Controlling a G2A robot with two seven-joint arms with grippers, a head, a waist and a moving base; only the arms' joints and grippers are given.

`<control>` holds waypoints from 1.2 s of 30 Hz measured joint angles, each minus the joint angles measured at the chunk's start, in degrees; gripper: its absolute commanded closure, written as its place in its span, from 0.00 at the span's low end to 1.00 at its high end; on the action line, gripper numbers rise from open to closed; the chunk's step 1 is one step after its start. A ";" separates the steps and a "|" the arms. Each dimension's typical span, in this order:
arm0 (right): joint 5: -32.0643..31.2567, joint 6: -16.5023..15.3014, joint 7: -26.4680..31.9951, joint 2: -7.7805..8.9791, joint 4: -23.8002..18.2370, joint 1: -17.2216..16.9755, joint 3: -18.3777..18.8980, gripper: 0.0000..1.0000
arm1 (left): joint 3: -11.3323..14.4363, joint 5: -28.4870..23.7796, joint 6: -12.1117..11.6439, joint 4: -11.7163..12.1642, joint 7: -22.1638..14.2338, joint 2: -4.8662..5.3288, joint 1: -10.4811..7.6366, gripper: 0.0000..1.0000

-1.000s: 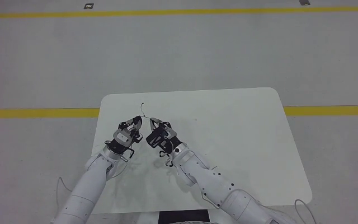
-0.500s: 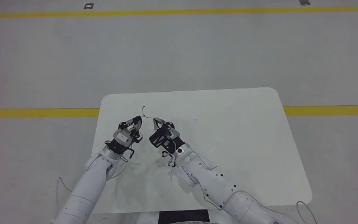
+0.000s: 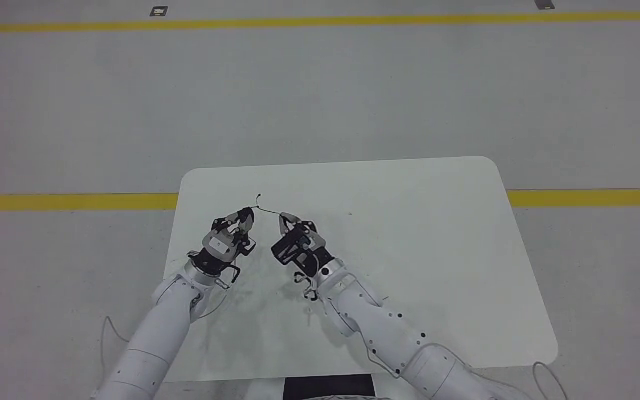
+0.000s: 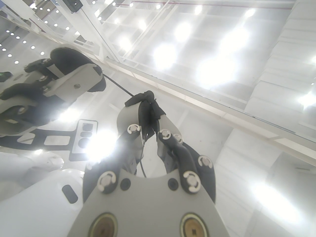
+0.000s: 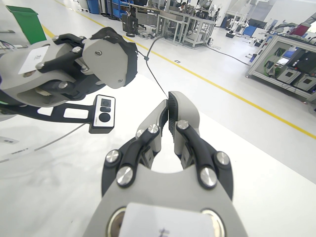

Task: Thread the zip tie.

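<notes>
Bench (image 3: 440, 200): white top, rounded corners, standing on pale grey floor (image 3: 320, 90). One yellow floor line (image 3: 90, 201) meets the bench on both sides. One tiny dark speck (image 3: 350, 212) lies near the bench's middle, kind not discernible.

Qty: 1 zip tie (image 5: 146, 58); 2 claws, left claw (image 4: 146, 101) + right claw (image 5: 168, 102); 1 table (image 3: 430, 190).

Above the far left part of the table (image 3: 420, 230), the left gripper (image 3: 243, 217) sits just beside the right gripper (image 3: 284, 221). The zip tie (image 3: 265, 206) spans between them, pinched by both, one end poking toward the table's far edge.
</notes>
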 measured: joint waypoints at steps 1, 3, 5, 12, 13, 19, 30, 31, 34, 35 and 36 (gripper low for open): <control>0.00 0.05 0.03 0.08 -0.03 -0.11 0.09 1.00 | 0.00 0.00 0.00 0.00 0.00 0.00 0.00 1.00; 0.00 0.10 0.08 0.19 -0.07 -0.28 0.23 1.00 | 0.00 0.00 0.00 0.00 0.00 0.00 0.00 1.00; 0.00 0.13 0.13 0.33 -0.10 -0.48 0.37 1.00 | 0.00 0.00 0.00 0.00 0.00 0.00 0.00 1.00; 0.00 0.14 0.34 0.69 -0.32 -0.98 0.65 1.00 | 0.00 0.00 0.00 0.00 0.00 0.00 0.00 1.00; 0.00 0.14 0.38 0.74 -0.38 -1.04 0.68 1.00 | 0.00 0.00 0.00 0.00 0.00 0.00 0.00 1.00; 0.00 0.11 0.53 0.93 -0.44 -1.24 0.77 1.00 | 0.00 0.00 0.00 0.00 0.00 0.00 0.00 1.00; 0.00 0.07 0.81 1.35 -0.60 -1.67 1.23 1.00 | 0.00 0.00 0.00 0.00 0.00 0.00 0.00 1.00; 0.00 0.07 0.85 1.40 -0.64 -1.72 1.28 1.00 | 0.00 0.00 0.00 0.00 0.00 0.00 0.00 1.00; 0.00 0.06 0.93 1.51 -0.71 -1.83 1.34 1.00 | 0.00 0.00 0.00 0.00 0.00 0.00 0.00 1.00; 0.00 0.06 0.96 1.54 -0.72 -1.86 1.35 1.00 | 0.00 0.00 0.00 0.00 0.00 0.00 0.00 1.00; 0.00 0.06 0.98 1.56 -0.74 -1.89 1.37 1.00 | 0.00 0.00 0.00 0.00 0.00 0.00 0.00 1.00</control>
